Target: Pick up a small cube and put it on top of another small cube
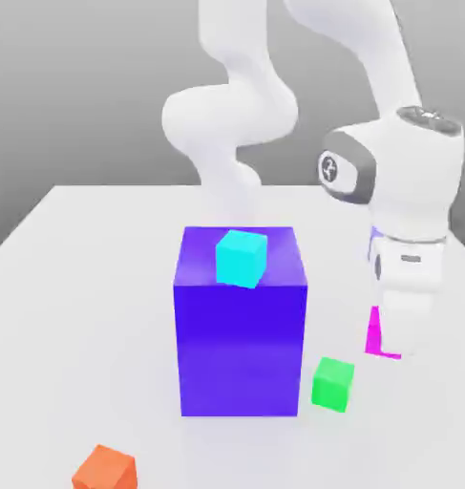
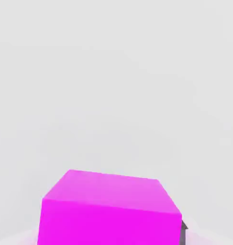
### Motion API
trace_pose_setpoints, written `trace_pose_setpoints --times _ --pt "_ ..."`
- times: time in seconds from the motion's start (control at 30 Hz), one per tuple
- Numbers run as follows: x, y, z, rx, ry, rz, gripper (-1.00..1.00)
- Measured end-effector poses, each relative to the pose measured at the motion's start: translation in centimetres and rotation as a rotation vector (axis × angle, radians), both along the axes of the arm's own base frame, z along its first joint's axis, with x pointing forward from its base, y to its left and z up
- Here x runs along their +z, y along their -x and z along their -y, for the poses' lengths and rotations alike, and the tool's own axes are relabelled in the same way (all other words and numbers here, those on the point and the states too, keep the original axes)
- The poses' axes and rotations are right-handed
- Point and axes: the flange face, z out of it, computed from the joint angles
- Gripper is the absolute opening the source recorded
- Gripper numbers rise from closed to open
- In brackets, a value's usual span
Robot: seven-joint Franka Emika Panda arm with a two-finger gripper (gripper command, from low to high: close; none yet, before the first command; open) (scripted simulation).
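An orange cube (image 1: 104,469) sits at the table's (image 1: 64,287) near edge, a green cube (image 1: 332,384) lies farther in beside the big blue block (image 1: 241,329) carrying a cyan cube (image 1: 242,258), and the gripper (image 1: 393,346) is clamped on the pink cube (image 1: 377,334) just beyond the green one.

A large blue block (image 1: 241,320) stands near the middle of a white table (image 1: 73,287). On its top face, toward the front edge, sits a small cyan cube (image 1: 242,258), turned slightly against the block's sides. From the block, a green cube (image 1: 332,384) lies at about four o'clock, just beside the block's lower front corner but apart from it. An orange cube (image 1: 104,469) rests at about seven o'clock from the block, well apart, close to the table's near edge. A plain grey wall (image 1: 83,86) rises behind the table.
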Motion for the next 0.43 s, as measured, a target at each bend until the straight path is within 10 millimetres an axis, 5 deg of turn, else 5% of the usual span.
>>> trace_pose_setpoints --times 0.1,0.3,0.33,0.43 --pt "-0.6 0.6 1.7 0.054 -0.008 -0.004 -1.0" --pt "-5.2 0.7 1.9 0.061 -0.009 -0.005 -1.0" --pt "-5.9 0.8 2.0 0.06 -0.008 -0.005 1.0" --pt "-5.9 0.8 2.0 0.06 -0.008 -0.005 1.0"
